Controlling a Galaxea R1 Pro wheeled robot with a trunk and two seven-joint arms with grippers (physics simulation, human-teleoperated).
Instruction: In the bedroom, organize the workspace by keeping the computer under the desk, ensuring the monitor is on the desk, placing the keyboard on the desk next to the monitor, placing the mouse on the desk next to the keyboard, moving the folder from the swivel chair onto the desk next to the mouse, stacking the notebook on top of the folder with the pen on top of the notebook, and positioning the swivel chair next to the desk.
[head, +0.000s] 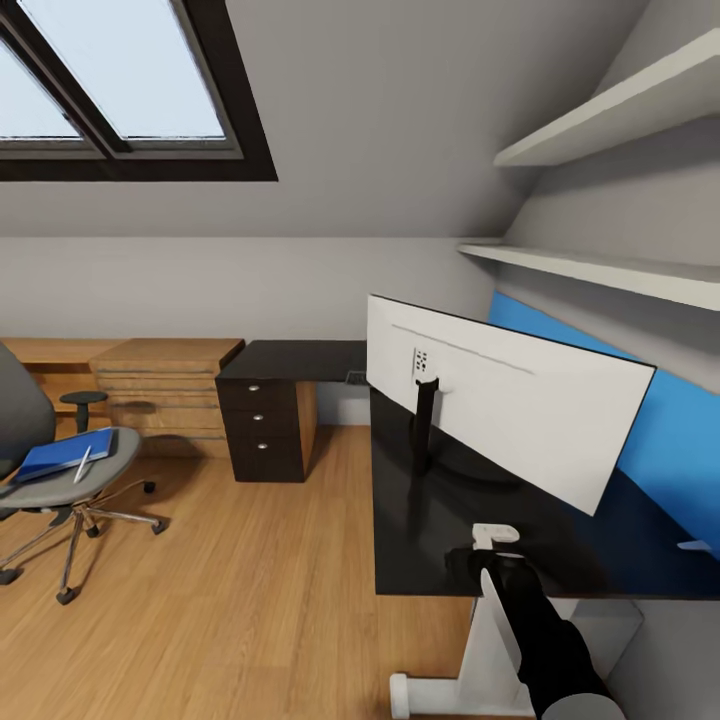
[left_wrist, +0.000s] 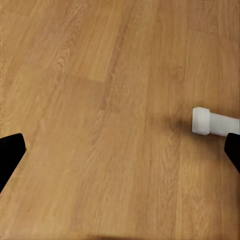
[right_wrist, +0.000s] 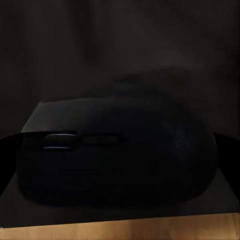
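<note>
The right gripper sits at the near edge of the black desk, its dark arm rising from the bottom of the head view. In the right wrist view a black mouse lies between the jaws, which show as dark slivers on either side of it. The mouse rests on the desk's front edge, with wooden floor visible just below that edge. Whether the fingers actually press on the mouse or merely bracket it cannot be told, since everything there is dark.

The left gripper hangs over bare wooden floor, jaws spread wide with nothing between them. Only the black fingertips show at the frame's edges. Near one fingertip lies the end of the desk's white foot.

Beyond the right gripper, farther back on the desk, stands the monitor, upright on its black stand, its white back facing the camera. Past it, a blue wall panel runs along the desk.

Well off to the left side of the right jaws, across open floor, stands the swivel chair. A blue folder lies on its seat with a pen resting on top. Farther back, a dark drawer unit supports the desk's far wing, beside a wooden dresser.
</note>
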